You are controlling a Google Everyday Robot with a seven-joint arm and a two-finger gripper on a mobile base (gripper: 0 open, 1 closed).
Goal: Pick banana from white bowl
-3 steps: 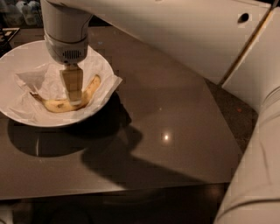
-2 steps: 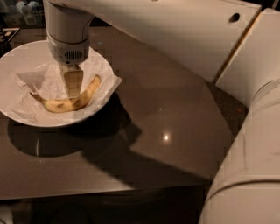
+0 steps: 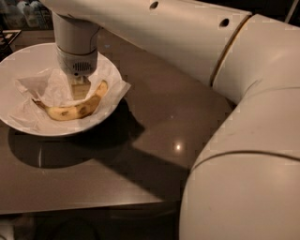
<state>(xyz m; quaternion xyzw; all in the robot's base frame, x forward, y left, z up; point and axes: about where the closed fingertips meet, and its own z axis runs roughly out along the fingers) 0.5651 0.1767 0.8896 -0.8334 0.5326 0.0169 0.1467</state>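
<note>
The white bowl (image 3: pixel 18 63) stands at the left of the dark table, lined with crumpled white paper (image 3: pixel 44 86). The yellow banana (image 3: pixel 70 110) with brown speckles lies curved on the paper in the bowl's near half. My gripper (image 3: pixel 80 90) hangs straight down from the white wrist over the middle of the bowl, just behind the banana's right half. Its tip sits close to the banana.
The dark glossy table (image 3: pixel 154 117) stretches to the right of the bowl, and its front edge runs along the bottom. My large white arm (image 3: pixel 243 154) fills the right side of the view. Dim objects sit at the far back left (image 3: pixel 23 14).
The gripper has moved down and partly closed in the bowl, so more of the banana shows in front of it. The banana has stayed on the paper.
</note>
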